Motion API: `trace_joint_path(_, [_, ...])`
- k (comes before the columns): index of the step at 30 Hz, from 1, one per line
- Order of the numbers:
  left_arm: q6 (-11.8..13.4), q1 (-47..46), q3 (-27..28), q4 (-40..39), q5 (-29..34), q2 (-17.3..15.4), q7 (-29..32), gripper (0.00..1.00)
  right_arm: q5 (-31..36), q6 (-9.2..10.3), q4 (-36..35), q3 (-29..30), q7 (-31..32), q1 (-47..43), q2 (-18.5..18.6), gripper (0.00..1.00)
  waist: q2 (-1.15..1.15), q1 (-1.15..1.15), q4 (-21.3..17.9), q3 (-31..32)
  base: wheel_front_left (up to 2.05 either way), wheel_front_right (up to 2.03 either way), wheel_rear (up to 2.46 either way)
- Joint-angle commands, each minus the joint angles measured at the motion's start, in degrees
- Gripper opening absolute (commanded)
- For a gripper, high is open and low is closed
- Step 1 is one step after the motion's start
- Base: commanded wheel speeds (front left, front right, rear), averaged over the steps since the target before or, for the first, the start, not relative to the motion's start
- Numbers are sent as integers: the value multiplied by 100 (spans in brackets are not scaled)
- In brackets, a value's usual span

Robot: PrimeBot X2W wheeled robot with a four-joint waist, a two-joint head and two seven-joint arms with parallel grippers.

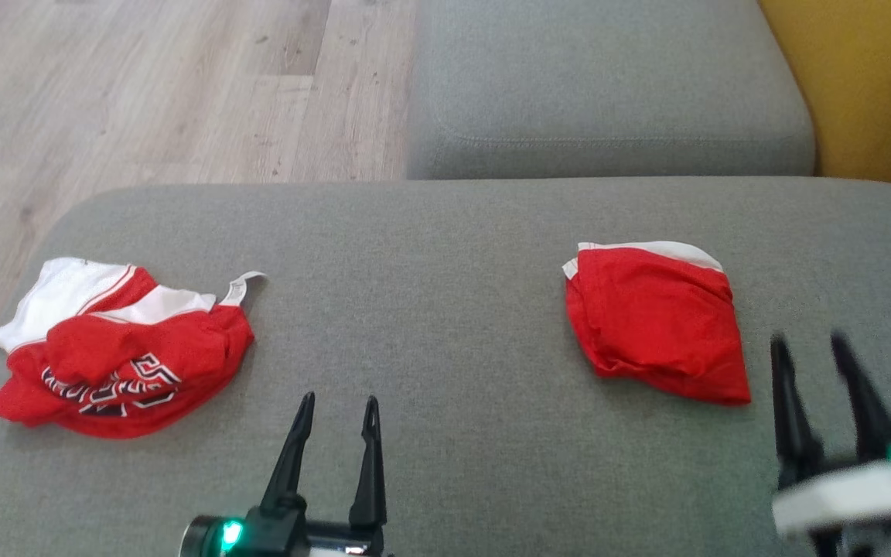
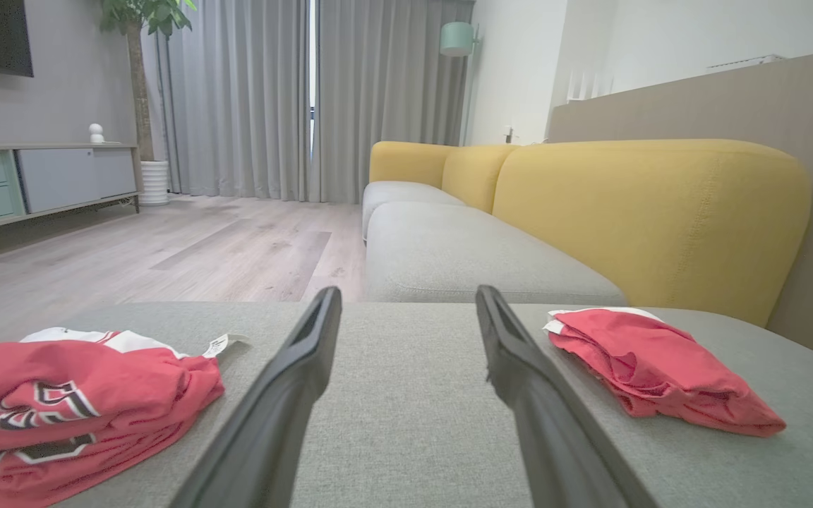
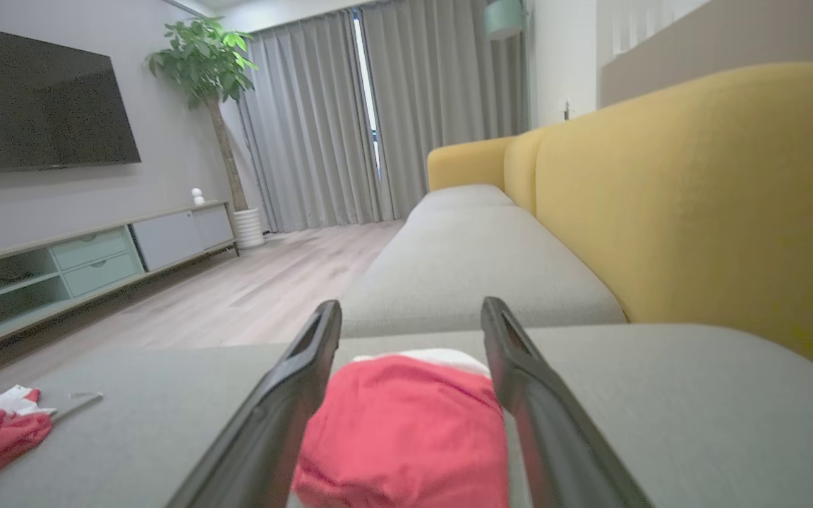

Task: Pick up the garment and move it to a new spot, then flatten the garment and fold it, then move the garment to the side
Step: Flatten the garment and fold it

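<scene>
Garment [image 1: 658, 325] folded on grey cushion [image 1: 445, 247], right claw [image 1: 808, 339] spread empty beside it, left claw [image 1: 339, 398] spread empty, level

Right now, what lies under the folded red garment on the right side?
The folded red garment lies on the grey seat cushion. A white edge shows at its far side. Its inner layers are covered.
</scene>
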State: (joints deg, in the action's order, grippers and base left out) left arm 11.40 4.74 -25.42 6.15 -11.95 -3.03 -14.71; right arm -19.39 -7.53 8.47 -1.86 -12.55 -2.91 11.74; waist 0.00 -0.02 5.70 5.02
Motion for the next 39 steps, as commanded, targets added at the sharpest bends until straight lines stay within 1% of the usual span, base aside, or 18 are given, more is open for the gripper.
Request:
trace_joint_path(1, [41, -131, 238, -247, 54, 15, -29, 100, -19, 4, -214, -98, -97, -7, 125, 100, 0, 2, -13, 45, 0, 0, 0])
trace_joint_path(5, [53, 125, 265, -340, 119, 15, -29, 100, 93, 4, -111, -127, -172, -676, -47, 100, 0, 2, -26, 113, 0, 0, 0])
trace_joint_path(9, [23, 336, 273, -284, 223, 15, -29, 100, 343, 4, 113, -252, -215, -971, -194, 100, 0, 2, -75, 163, 0, 0, 0])
trace_joint_path(12, [23, 409, 295, -245, 263, 15, -29, 100, 455, 4, 196, -290, -232, -987, -269, 100, 0, 2, -111, 183, 0, 0, 0])
trace_joint_path(17, [14, 404, 328, -215, 256, 15, -29, 100, 537, 4, 202, -197, -242, -907, -374, 100, 0, 2, -126, 196, 0, 0, 0])
trace_joint_path(33, [-147, 326, 492, -89, 322, 15, -29, 100, 699, 4, 104, -172, -244, -892, -477, 100, 0, 2, -155, 231, 0, 0, 0])
trace_joint_path(39, [-156, 340, 529, -81, 323, 15, -29, 100, 697, 4, 102, -193, -244, -899, -494, 100, 0, 2, -181, 262, 0, 0, 0])
